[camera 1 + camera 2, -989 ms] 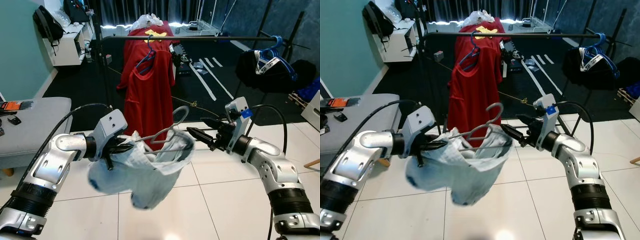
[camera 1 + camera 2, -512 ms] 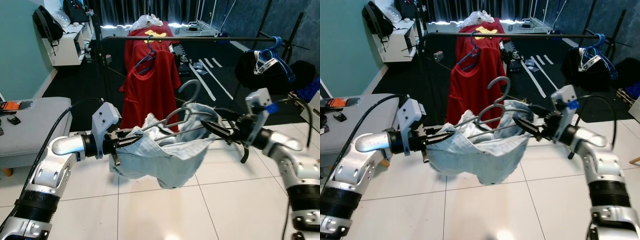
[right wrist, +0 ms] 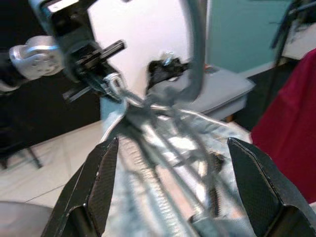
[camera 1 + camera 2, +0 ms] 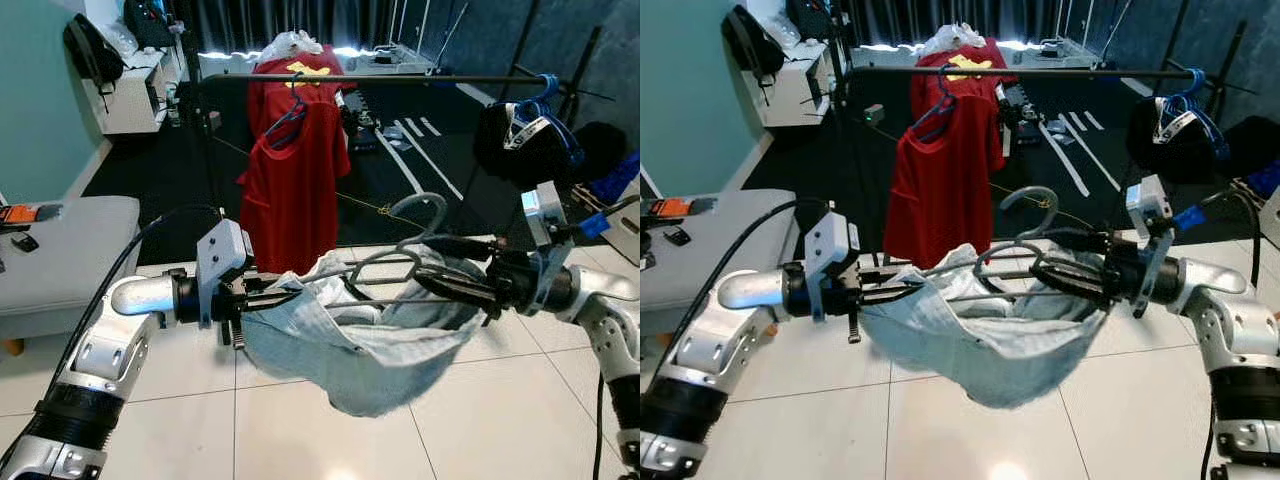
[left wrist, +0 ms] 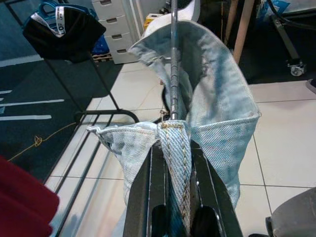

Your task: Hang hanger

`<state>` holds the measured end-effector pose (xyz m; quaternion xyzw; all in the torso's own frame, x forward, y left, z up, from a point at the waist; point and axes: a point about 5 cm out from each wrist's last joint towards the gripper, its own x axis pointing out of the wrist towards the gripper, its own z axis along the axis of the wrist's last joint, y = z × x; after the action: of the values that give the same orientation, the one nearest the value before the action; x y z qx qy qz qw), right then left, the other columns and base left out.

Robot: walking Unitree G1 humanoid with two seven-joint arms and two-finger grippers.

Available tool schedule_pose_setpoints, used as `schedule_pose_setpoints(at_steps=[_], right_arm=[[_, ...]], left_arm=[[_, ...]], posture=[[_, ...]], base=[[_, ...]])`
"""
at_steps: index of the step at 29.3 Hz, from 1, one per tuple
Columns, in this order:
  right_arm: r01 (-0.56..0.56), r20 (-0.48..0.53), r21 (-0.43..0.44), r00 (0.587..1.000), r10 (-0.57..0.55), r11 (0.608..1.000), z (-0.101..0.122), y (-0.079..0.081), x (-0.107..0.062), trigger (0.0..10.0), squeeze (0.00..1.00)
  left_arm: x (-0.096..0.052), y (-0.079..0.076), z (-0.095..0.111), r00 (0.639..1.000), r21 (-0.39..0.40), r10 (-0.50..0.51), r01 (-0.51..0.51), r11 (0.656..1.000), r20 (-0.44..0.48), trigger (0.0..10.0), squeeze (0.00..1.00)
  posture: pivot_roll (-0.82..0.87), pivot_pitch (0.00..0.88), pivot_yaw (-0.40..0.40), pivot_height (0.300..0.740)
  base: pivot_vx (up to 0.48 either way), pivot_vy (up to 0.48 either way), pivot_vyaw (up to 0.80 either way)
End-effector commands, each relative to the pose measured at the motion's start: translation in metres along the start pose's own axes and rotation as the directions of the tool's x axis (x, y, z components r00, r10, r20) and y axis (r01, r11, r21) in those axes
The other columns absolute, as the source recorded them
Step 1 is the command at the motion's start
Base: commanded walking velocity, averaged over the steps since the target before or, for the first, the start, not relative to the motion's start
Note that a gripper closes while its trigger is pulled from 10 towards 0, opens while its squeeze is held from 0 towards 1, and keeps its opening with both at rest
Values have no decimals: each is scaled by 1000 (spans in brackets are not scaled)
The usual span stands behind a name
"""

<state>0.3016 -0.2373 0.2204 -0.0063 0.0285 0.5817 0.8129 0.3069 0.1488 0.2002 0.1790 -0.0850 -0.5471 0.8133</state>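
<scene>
We see the hanger (image 4: 400,265), a grey wire one draped with pale denim (image 4: 365,345), held up in the air between the two arms, above the white tile floor (image 4: 300,430) and in front of the black rail (image 4: 400,78). Its hook curls upward, below the rail and not touching it. The left gripper (image 4: 285,295) comes in from the left with its jaws clenched on a denim seam at the hanger's left end; in the left wrist view the fabric is pinched between the two black fingers (image 5: 148,197) and the wire bar runs straight away from them. The right gripper (image 4: 1060,278) reaches in from the right at the hanger's other end. Its fingers (image 3: 98,182) stand wide apart in the right wrist view, with the blurred wire and denim lying between them, so the jaws are released. A red shirt (image 4: 295,170) hangs on the rail's left part, and a black garment (image 4: 525,145) hangs near its right end.
</scene>
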Motion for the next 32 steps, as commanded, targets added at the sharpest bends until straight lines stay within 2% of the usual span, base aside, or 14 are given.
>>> schedule_pose_setpoints(at_steps=[1, 3, 4, 6, 7, 16, 32], right_arm=[[-28, -6, 12, 1000, 28, 1000, -2, 2, 1, 10000, 0], [-44, -14, 24, 999, 44, 999, -4, 2, 3, 7843, 0], [-46, -13, 28, 999, 46, 999, -5, 1, 4, 3961, 0], [-46, -10, 31, 999, 47, 998, -5, 0, 5, 3961, 0], [-52, -5, 35, 999, 52, 998, -3, -1, 5, 0, 0], [-87, 6, 61, 996, 87, 994, -1, -1, 5, 0, 0], [-155, -41, 105, 986, 160, 982, -2, 4, 4, 0, 0]], left_arm=[[2, 3, 8, 999, 26, -10, 9, 1000, 40, 0, 0], [3, 2, 8, 999, 28, -22, 21, 999, 38, 0, 0], [3, 2, 9, 999, 29, -27, 26, 999, 35, 0, 0], [3, 2, 9, 999, 30, -30, 29, 999, 33, 0, 0], [2, 2, 9, 999, 32, -33, 32, 999, 32, 0, 0], [1, 3, 9, 999, 33, -40, 39, 999, 30, 0, 0], [4, 4, 12, 997, 36, -62, 60, 998, 50, 0, 0]], posture=[[-28, 7, -26, 740], [-25, 7, -27, 740], [-21, 8, -29, 740], [-21, 8, -29, 740], [-20, 6, -31, 740], [-21, 9, -35, 740], [-26, 12, -35, 740]], base=[[0, 0, 0], [0, 0, 0], [0, 0, 0], [0, 0, 0], [0, 0, 0], [0, 0, 0], [0, 0, 0]])
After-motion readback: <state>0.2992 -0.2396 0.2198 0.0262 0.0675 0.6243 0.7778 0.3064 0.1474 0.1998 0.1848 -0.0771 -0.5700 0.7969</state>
